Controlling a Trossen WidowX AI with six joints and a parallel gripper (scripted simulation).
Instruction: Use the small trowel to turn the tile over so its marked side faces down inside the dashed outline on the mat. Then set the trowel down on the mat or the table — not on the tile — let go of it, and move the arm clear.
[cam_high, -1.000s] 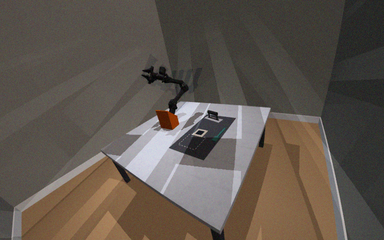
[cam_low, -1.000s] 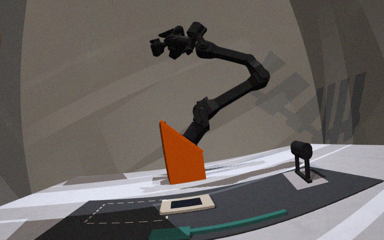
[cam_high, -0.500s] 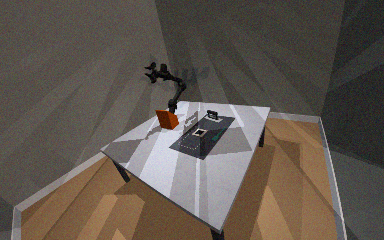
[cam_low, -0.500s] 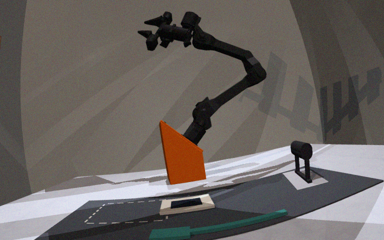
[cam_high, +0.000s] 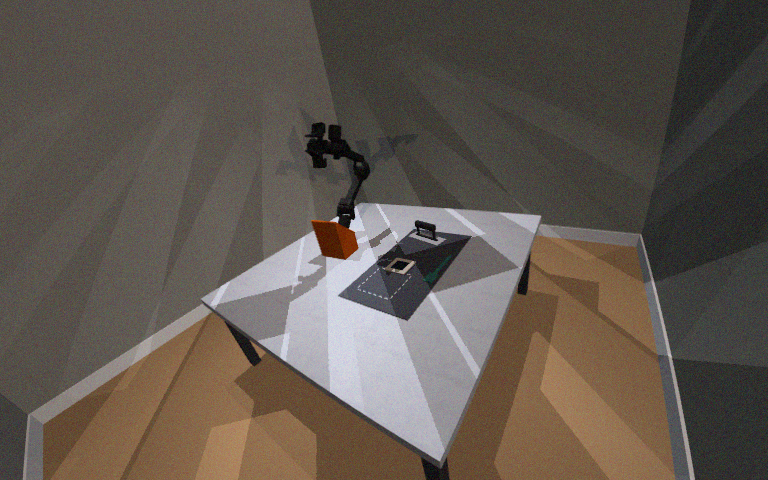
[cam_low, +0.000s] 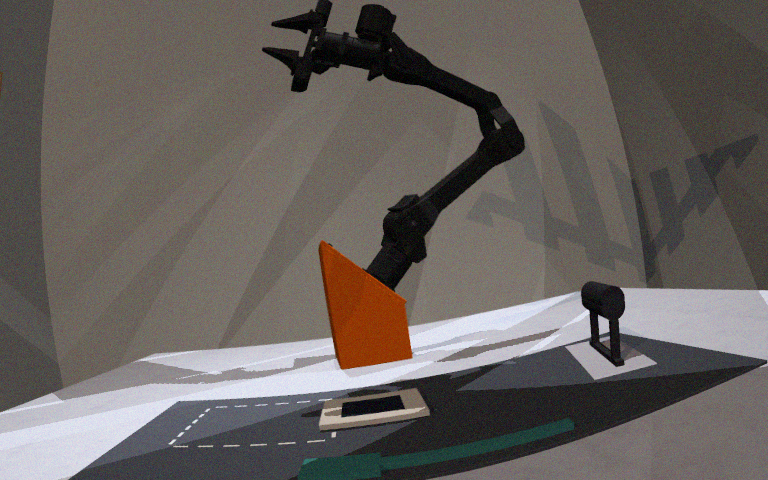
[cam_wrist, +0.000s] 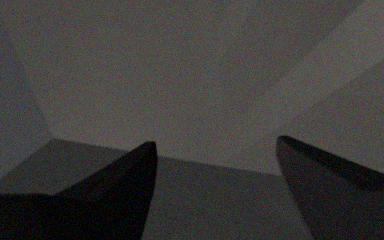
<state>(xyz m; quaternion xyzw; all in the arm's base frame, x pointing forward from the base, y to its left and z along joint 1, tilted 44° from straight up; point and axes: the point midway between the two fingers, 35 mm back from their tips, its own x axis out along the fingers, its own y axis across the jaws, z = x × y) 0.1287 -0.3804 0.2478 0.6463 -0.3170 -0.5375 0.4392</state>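
Note:
The small trowel (cam_high: 425, 226) (cam_low: 603, 300) has a black handle on two posts above a light flat blade. It stands at the far right end of the dark mat (cam_high: 406, 308) (cam_low: 121, 458). The cream tile (cam_high: 408, 263) (cam_low: 419, 404) lies flat on the mat with its dark square facing up, at the edge of the dashed outline (cam_low: 181, 446) nearest the trowel. Most of the outline shows bare mat. My gripper (cam_low: 267, 36) (cam_wrist: 216, 148) is open and empty, high above the table and well away from trowel and tile. The wrist view shows only walls between the fingers.
A green flat tool (cam_high: 438, 270) (cam_low: 475, 451) with a long handle lies along the mat's edge, beside the tile. An orange wedge-shaped block (cam_high: 334, 240) (cam_low: 368, 316) stands on the table (cam_high: 368, 350) in front of the arm's base. Walls surround the table.

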